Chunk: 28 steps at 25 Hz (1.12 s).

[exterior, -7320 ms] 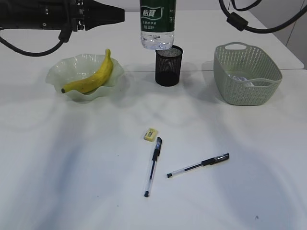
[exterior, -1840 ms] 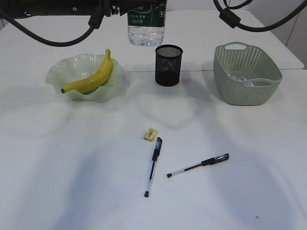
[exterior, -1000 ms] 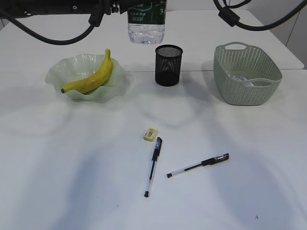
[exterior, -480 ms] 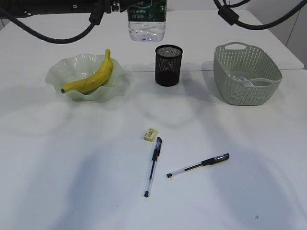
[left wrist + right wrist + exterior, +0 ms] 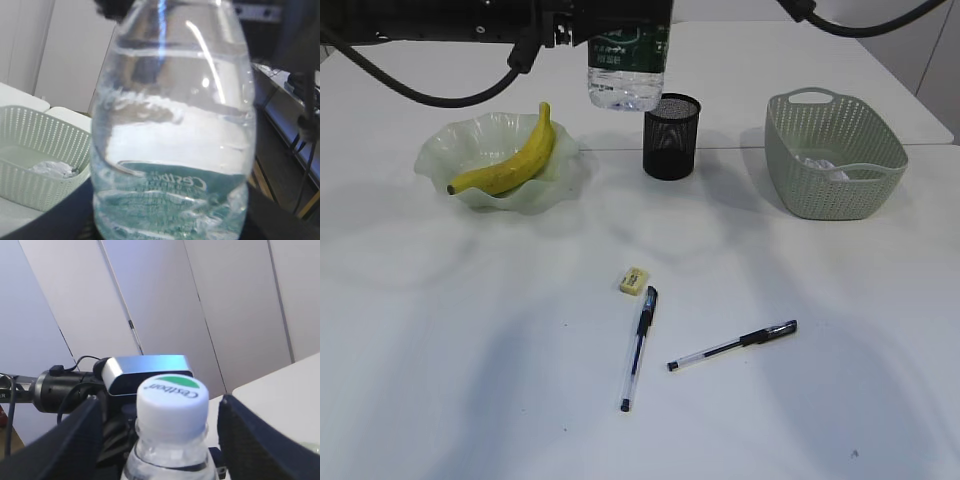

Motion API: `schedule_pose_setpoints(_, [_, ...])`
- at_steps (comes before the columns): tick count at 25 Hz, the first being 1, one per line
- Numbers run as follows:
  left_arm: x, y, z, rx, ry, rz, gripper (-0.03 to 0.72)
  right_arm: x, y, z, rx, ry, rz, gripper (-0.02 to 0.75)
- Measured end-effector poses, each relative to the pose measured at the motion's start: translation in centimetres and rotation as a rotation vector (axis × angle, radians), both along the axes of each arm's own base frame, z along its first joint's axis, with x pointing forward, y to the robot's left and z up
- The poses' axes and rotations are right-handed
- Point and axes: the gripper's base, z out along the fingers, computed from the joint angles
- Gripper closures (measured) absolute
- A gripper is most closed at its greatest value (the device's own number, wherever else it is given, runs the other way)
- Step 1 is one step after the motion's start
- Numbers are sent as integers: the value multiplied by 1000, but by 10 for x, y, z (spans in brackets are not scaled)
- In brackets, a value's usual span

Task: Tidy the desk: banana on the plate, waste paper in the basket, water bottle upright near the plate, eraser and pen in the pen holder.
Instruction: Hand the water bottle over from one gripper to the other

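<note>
The water bottle hangs upright above the desk, between the plate and the pen holder. My left gripper is shut on its labelled body, with a dark finger on each side. My right gripper stands open around the white cap, with a gap on both sides. The banana lies in the plate. The pale yellow eraser and two pens lie on the desk in front. The basket holds crumpled paper.
The left arm stretches across the top of the exterior view, from the left. Black cables hang at the top right. The basket shows behind the bottle in the left wrist view. The desk's far edge runs behind the containers.
My right gripper's fingers have spread away from the bottle's cap. The bottle has come down a little in the left gripper's hold. Nothing on the desk has moved.
</note>
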Motion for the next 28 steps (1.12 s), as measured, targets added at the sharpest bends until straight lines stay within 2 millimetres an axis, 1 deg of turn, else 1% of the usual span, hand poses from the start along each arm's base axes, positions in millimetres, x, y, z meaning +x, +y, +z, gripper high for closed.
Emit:
schedule_pose_setpoints(9, [3, 0, -1, 14, -1, 38, 307, 0, 0, 0, 6, 3, -5, 200])
schedule_pose_setpoints(13, [6, 2, -2, 19, -1, 60, 307, 4, -5, -1, -14, 7, -35, 200])
schedule_pose_setpoints(20, [11, 13, -2, 19, -1, 86, 307, 7, -5, -9, -102, 25, -70, 200])
schedule_pose_setpoints(23, [12, 15, -2, 19, 0, 93, 307, 10, -6, -10, -113, 31, -109, 181])
schedule_pose_setpoints(26, [16, 23, -2, 19, 0, 112, 307, 16, -9, -15, -163, 49, -175, 160])
schedule_pose_setpoints(28, [20, 33, -2, 20, 0, 137, 307, 19, -11, -20, -217, 43, -215, 158])
